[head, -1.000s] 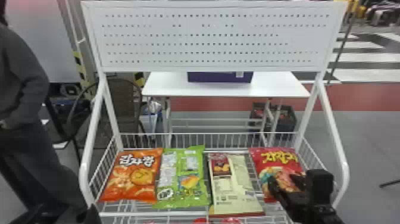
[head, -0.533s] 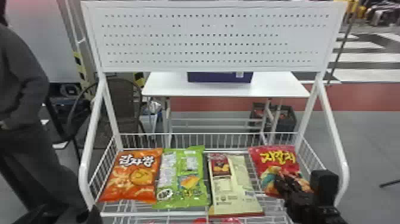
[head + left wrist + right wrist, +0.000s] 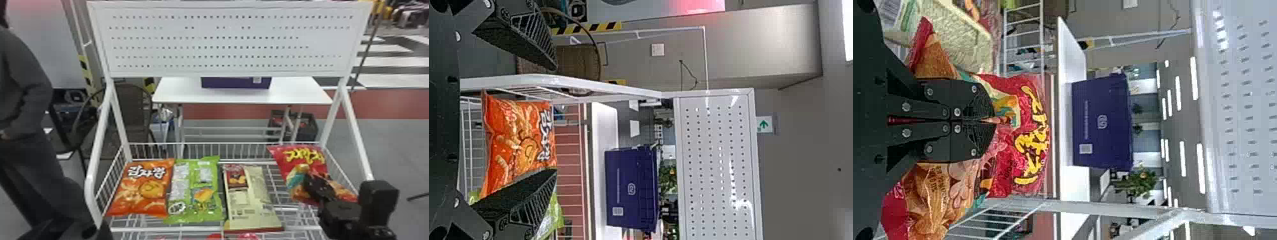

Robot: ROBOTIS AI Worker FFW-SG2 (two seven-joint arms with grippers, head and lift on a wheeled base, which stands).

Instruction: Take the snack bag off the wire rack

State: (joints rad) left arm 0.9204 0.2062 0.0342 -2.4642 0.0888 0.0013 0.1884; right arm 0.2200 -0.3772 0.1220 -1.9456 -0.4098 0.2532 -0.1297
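In the head view my right gripper [image 3: 314,185] is at the right end of the wire rack [image 3: 185,228], on the red snack bag [image 3: 284,159]. The bag is tilted, its lower part bunched around the fingers. The right wrist view has my right gripper [image 3: 990,120] closed on a pinched fold of the red bag [image 3: 1003,177]. My left arm is low at the left edge of the head view [image 3: 103,228]. In the left wrist view my left gripper [image 3: 554,120] stands open, its fingers apart, with the orange bag [image 3: 519,140] beyond them.
On the rack lie an orange bag [image 3: 140,188], a green bag [image 3: 196,191] and a cream bag [image 3: 252,198]. White side bars [image 3: 357,134] and a perforated panel [image 3: 223,41] frame the rack. Behind stands a white table [image 3: 178,92] with a purple box [image 3: 236,83].
The red bag has risen and tilted along with my right gripper, which moved slightly up and to the right. The other bags and my left arm look nearly unchanged.
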